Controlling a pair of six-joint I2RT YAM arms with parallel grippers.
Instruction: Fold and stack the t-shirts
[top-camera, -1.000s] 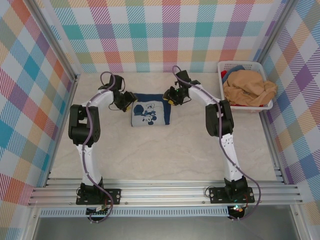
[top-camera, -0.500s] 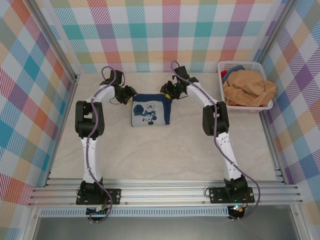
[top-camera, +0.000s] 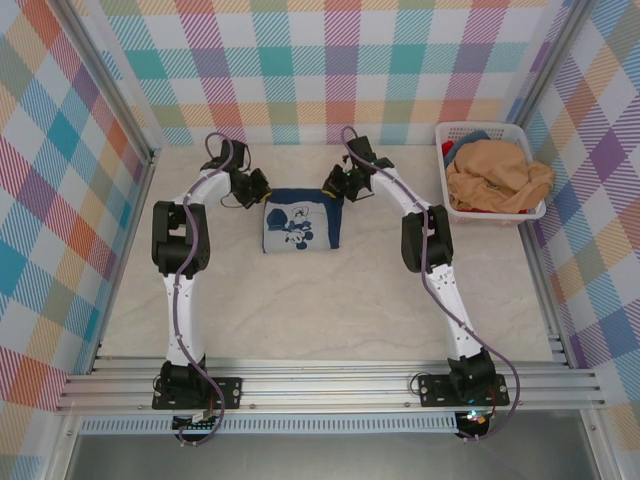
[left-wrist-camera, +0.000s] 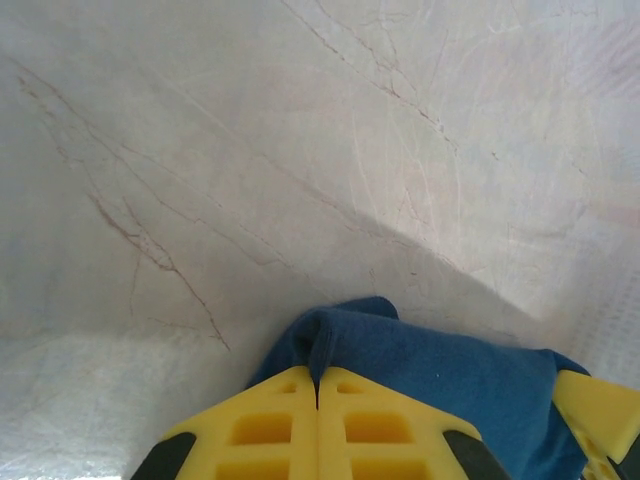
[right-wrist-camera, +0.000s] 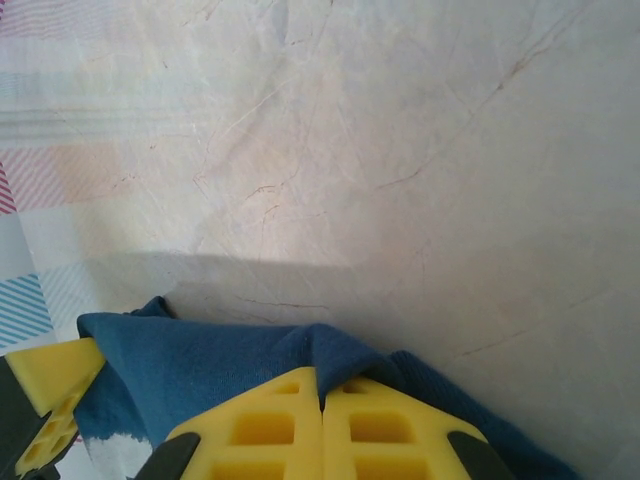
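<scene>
The navy blue t-shirt (top-camera: 302, 222) lies folded into a small rectangle at the far middle of the table, whitish print facing up. My left gripper (top-camera: 262, 190) is at its far left corner, shut on a pinch of the blue cloth (left-wrist-camera: 450, 380) between yellow fingertips (left-wrist-camera: 318, 372). My right gripper (top-camera: 335, 187) is at the far right corner, likewise shut on a fold of navy fabric (right-wrist-camera: 200, 365) at its tips (right-wrist-camera: 322, 378). The tan-orange t-shirt (top-camera: 495, 172) lies crumpled in the basket.
A white slotted basket (top-camera: 487, 128) stands at the far right against the plaid wall, with some blue and red cloth under the tan shirt. Bare marble tabletop (top-camera: 320, 300) stretches between the shirt and the arm bases. Plaid walls close off the back and both sides.
Both grippers moved toward the shirt's far corners and came down on them. Their jaws went from partly open to shut on the navy cloth.
</scene>
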